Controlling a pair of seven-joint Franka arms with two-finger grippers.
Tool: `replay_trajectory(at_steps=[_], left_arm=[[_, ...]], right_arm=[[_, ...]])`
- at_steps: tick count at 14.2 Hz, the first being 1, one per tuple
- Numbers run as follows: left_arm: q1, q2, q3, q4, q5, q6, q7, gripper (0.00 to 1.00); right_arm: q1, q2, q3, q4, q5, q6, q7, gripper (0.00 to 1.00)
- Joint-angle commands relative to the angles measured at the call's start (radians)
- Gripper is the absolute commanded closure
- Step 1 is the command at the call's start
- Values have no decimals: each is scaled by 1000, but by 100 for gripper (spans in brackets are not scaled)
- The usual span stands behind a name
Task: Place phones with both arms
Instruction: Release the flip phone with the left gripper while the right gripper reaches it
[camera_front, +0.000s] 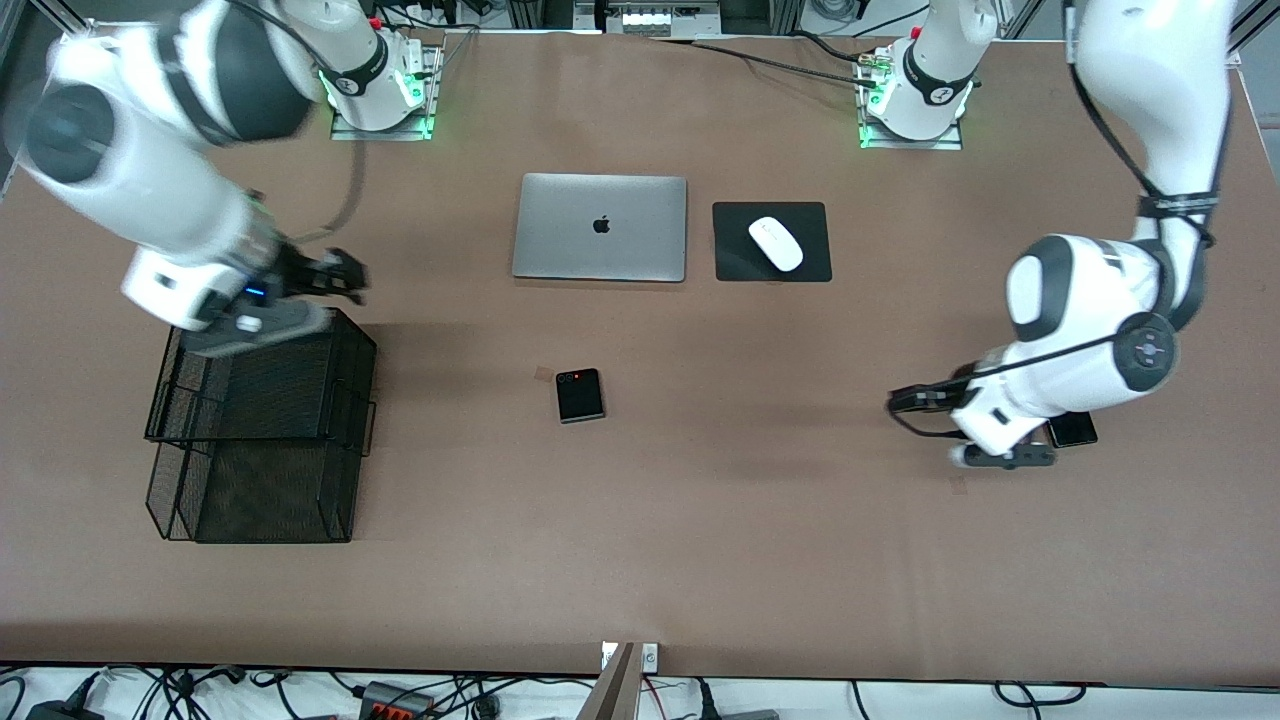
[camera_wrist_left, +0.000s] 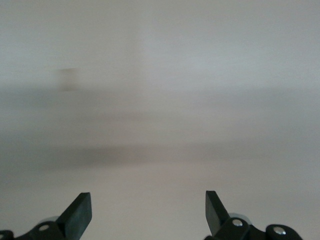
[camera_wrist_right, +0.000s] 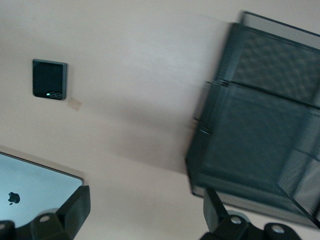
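The brown tabletop (camera_front: 700, 520) carries everything. The two white arms are the biggest things over it: the right arm (camera_front: 150, 200) comes from its base at the top of the front view and bends down over the tray, while the left arm (camera_front: 1090, 330) folds down low at its own end of the tabletop.

Next in size is a black wire-mesh tray (camera_front: 262, 430), a two-tier stack standing toward the right arm's end. A shut silver laptop (camera_front: 600, 227) lies near the bases, and beside it, toward the left arm's end, a black mouse pad (camera_front: 771, 241) bears a white mouse (camera_front: 776, 243).

The right gripper (camera_front: 345, 278) hangs over the tray's edge nearest the bases — its fingers (camera_wrist_right: 75, 207) stand wide apart and hold nothing. The left gripper (camera_front: 905, 402) sits low over bare tabletop, fingers (camera_wrist_left: 80, 212) spread just as wide, likewise empty.

The phones are smallest. A small square black flip phone (camera_front: 580, 395) lies flat in the middle of the tabletop, nearer the front camera than the laptop and well apart from both grippers; the right wrist view shows it too, with its two small lenses. A second dark phone (camera_front: 1073, 430) peeks out from under the left arm's wrist — only a corner of it shows. No other phone can be made out.
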Motion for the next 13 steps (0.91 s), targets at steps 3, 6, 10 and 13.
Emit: replay_trajectory(at_steps=[3, 6, 10, 13], left_arm=[[105, -28, -21, -73, 143, 52, 145, 0], [178, 10, -21, -73, 146, 101, 193, 0], [272, 54, -21, -83, 145, 206, 385, 0], [297, 35, -19, -118, 134, 201, 386, 0]], right_arm=[[111, 204, -10, 157, 15, 21, 3, 0], [142, 299, -10, 188, 33, 115, 3, 0], [219, 408, -10, 222, 27, 232, 167, 0], [251, 465, -10, 229, 32, 313, 239, 0]])
